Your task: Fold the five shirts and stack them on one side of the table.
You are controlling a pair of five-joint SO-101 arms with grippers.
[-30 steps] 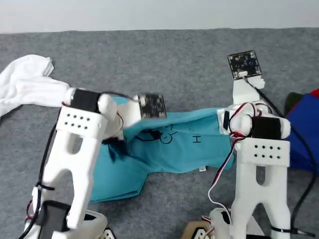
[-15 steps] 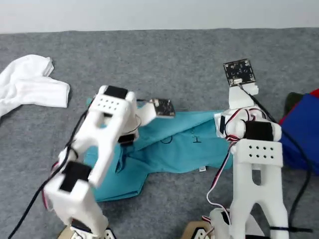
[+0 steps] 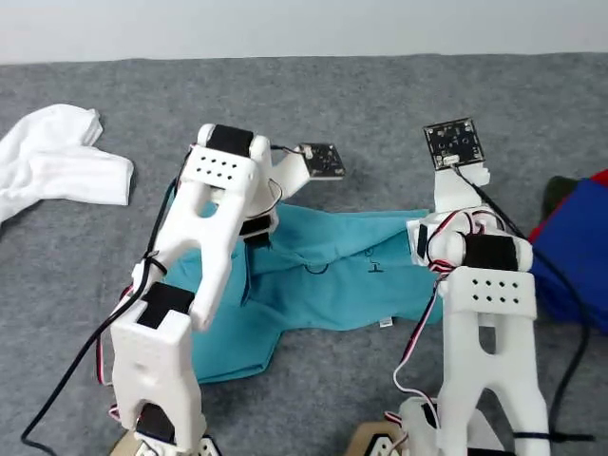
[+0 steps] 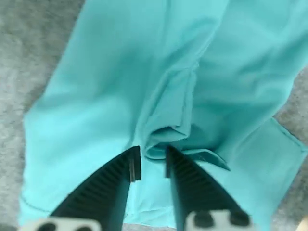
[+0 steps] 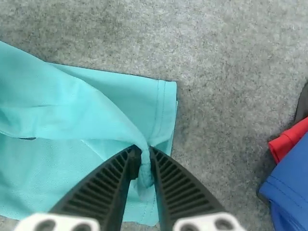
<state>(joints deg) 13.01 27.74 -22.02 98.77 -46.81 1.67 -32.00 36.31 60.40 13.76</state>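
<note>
Centre of the grey table (image 3: 380, 114) and all eyes on the teal shirt (image 3: 332, 275), stretched out rumpled between the two arms, dark print showing near its middle and one flap lying flat toward the near edge. The left arm (image 3: 204, 237) leans in over the shirt's left portion, and from its wrist camera the left gripper (image 4: 153, 161) is just above the cloth, fingers (image 4: 115, 185) opening over a small bunched fold of teal. The fabric fans out from that fold in long creases, grey table visible past the shirt's edge. Over on the other side, the right arm (image 3: 484, 285) stands at the shirt's right end, and the right gripper (image 5: 143, 159) is clamped tight on a twisted tuft of teal just inside the hemmed edge. You can see the stitched hem running right beside the fingertips, the cloth pulled up into a ridge that leads back across the shirt. So both grippers are at the same garment, but only the right one holds it, with the shirt lying low between them. Off to the far left, well apart, lies a white shirt (image 3: 57, 161) in a loose heap. At the right edge sits a blue shirt (image 3: 575, 256) with a red garment (image 3: 598, 179) and something dark green (image 3: 560, 195) peeking behind it, near the right gripper but not touching the teal.
</note>
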